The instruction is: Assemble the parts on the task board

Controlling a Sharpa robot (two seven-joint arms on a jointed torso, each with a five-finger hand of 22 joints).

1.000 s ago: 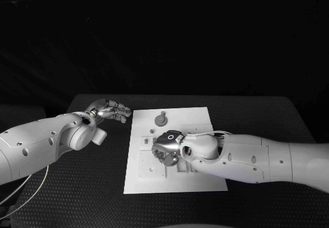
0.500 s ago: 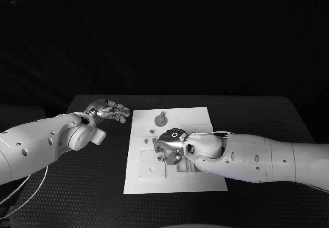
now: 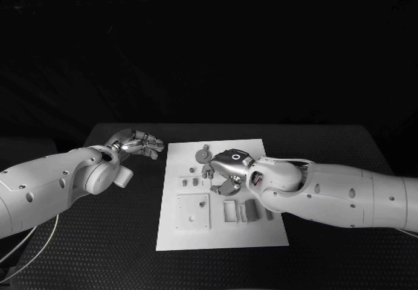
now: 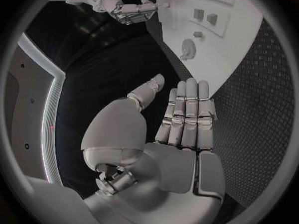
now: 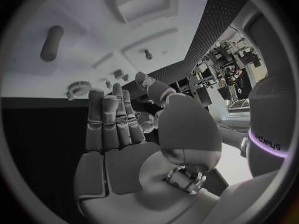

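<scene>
**Right hand low over the parts: mind the sweep**

Your right hand [image 3: 228, 174] hovers over the far middle of the task board [image 3: 222, 232]. In its wrist view the fingers [image 5: 106, 119] lie partly curled and side by side, nothing between them and the thumb, so read it as empty and part open. Just beyond it on the task board sits a round knobbed part [image 3: 203, 154], and nearer you two small upright blocks [image 3: 240, 210] stand beside a square plate [image 3: 192, 211].

The risk, as I judge it: the hand hangs close above small loose pieces. A careless descent or sideways move could knock the round part or tip the blocks, and the forearm hides part of the task board from the head camera, so you may not see the contact.

Your left hand [image 3: 138, 142] hovers off the task board's far left corner, fingers [image 4: 187, 112] partly curled together, holding nothing.

The task board lies on a dark textured bench [image 3: 104, 241]. The room behind is black; nothing can be made out there.
</scene>
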